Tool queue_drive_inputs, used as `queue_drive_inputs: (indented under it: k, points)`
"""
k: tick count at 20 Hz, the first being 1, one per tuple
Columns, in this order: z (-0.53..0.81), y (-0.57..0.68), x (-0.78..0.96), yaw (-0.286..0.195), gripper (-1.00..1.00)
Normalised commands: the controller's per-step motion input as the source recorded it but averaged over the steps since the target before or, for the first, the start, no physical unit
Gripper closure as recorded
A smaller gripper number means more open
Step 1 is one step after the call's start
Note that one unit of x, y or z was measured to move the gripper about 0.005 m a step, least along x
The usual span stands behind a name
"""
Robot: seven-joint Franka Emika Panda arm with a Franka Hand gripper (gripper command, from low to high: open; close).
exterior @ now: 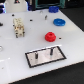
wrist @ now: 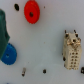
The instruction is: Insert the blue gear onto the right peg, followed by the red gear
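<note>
Fingers cannot be judged open or closed. Both gears lie loose on the worktop [exterior: 10, 55]: blue gear [exterior: 59, 22], red gear [exterior: 50, 36], well apart from the right peg [exterior: 51, 50]. Nothing is inserted yet.

Cream perforated block [exterior: 19, 27] (lying flat, holes along its top), white table [exterior: 70, 42], small black marks.

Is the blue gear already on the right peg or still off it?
Off. The blue gear lies flat on the white table, apart from the right peg, which stands bare on its plate.
</note>
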Motion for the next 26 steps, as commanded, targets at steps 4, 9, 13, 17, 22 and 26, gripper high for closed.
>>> queue_drive_inputs:
  k: [4,9,13,17,22,26]
  points:
    - [-0.15,0.62,-0.63,0.000,-1.00]
    - [-0.17,0.62,-0.63,0.000,-1.00]
    - [-0.21,0.65,-0.65,0.000,-1.00]
    - [-0.25,0.63,-0.65,0.000,-1.00]
    - [-0.32,0.56,-0.57,0.000,-1.00]
    - [-0.43,0.44,-0.52,0.000,-1.00]
